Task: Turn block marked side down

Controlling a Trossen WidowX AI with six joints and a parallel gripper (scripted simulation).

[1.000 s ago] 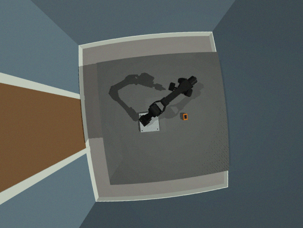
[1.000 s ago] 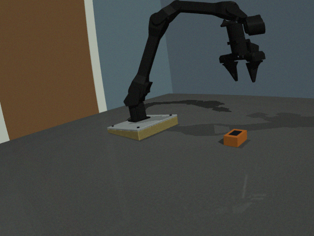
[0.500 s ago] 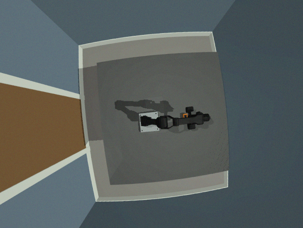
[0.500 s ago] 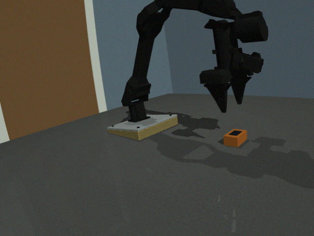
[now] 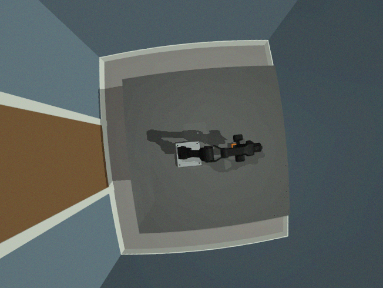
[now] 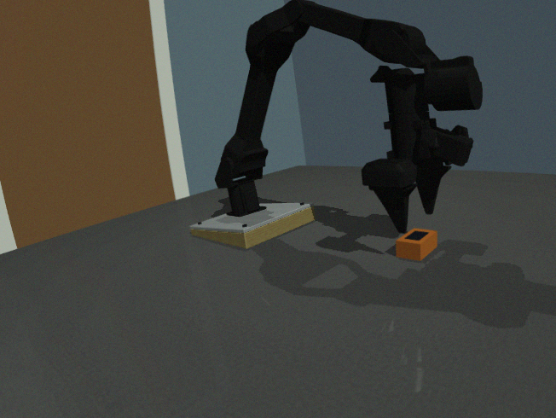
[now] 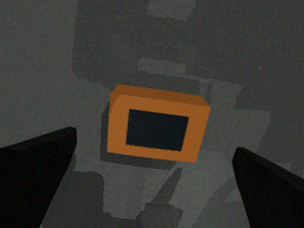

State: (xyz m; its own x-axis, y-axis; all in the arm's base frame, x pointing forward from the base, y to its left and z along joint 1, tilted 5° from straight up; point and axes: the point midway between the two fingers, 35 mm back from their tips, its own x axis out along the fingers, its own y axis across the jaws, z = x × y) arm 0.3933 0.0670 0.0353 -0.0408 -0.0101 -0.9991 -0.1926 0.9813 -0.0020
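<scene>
One arm [image 6: 264, 80] is mounted on a base plate [image 6: 256, 220] near the middle of the desk [image 6: 179, 337], slightly toward its left edge in the top view. From the base plate the arm rises, arches over, and reaches toward the right edge, ending in the tool [image 6: 413, 220], which points straight down. The tool is fully open and holds nothing; its two fingers appear at the lower left and lower right corners of the wrist view, well apart. The block [image 6: 416, 243] is orange and rests flat on the desk, right of the base plate and well clear of every desk edge. Its dark marked side [image 7: 157, 129] faces up. The fingertips hang just above the block without touching it. In the wrist view, the block [image 7: 156, 124] sits between the fingers and beyond their tips.
</scene>
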